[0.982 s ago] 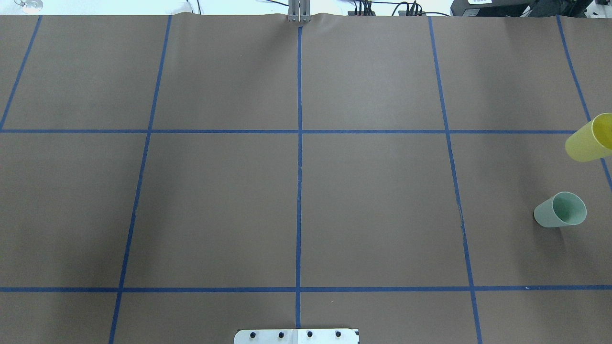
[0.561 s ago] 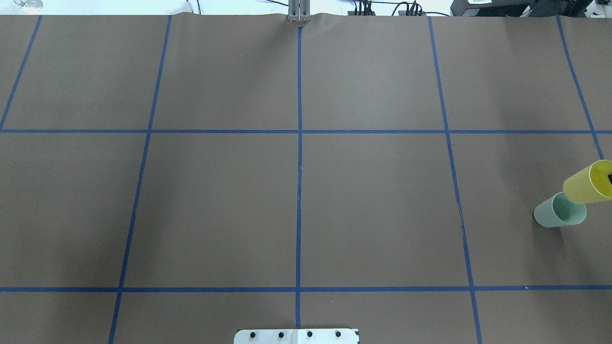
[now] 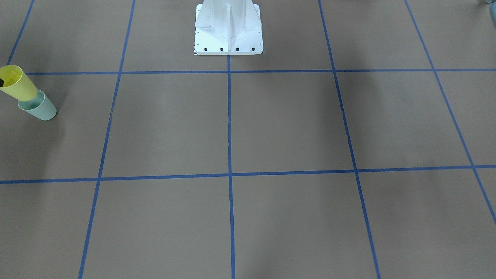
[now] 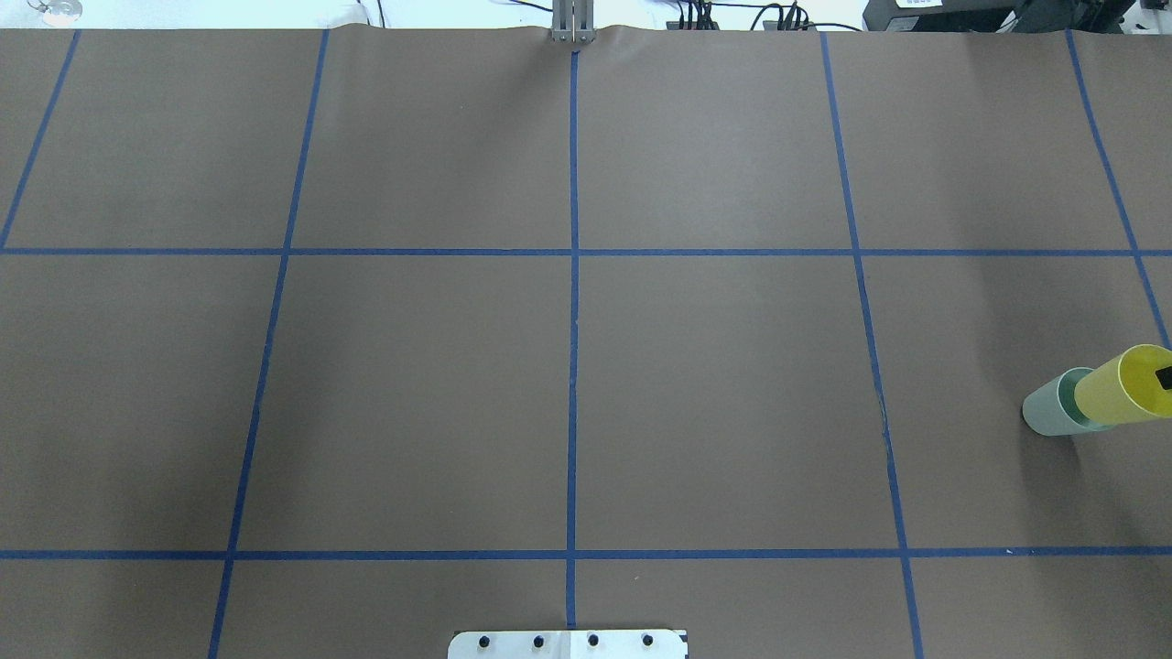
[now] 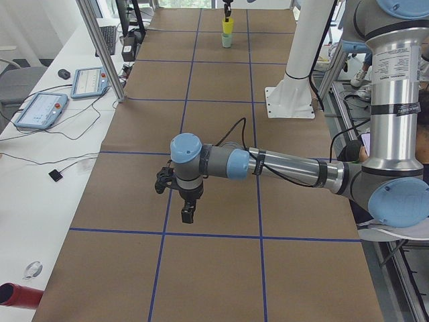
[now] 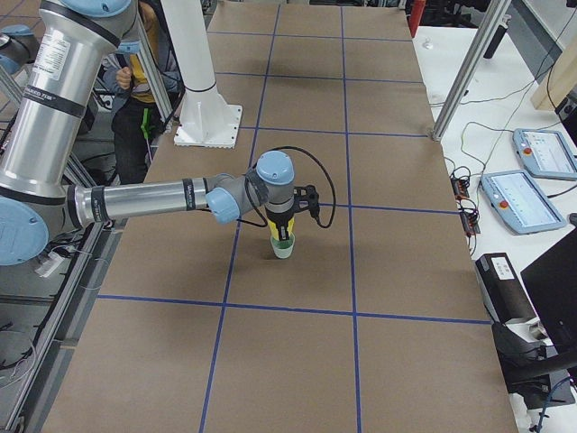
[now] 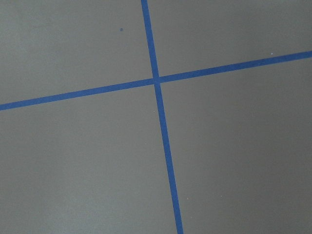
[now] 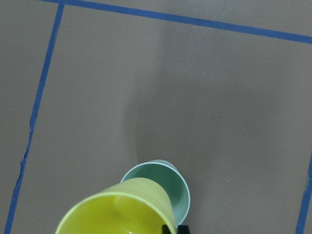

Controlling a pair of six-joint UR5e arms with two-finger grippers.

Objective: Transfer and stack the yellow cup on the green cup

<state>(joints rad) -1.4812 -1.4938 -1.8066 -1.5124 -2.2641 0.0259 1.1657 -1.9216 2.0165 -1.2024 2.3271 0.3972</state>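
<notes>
The yellow cup hangs upright at the table's right edge, its base at the mouth of the green cup. I cannot tell how deep it sits. The green cup stands upright on the brown mat. My right gripper is shut on the yellow cup, with one black finger inside its rim. The right wrist view shows the yellow cup over the green cup. My left gripper hovers over the mat far from the cups; I cannot tell whether it is open or shut.
The brown mat carries a blue tape grid. The robot's white base stands at the near middle edge. Control panels and cables lie on the side bench beyond the far edge. A person stands behind the base.
The yellow cup has moved from the far side of the green cup towards the robot and down, and now covers the green cup's mouth. The green cup has not moved.
</notes>
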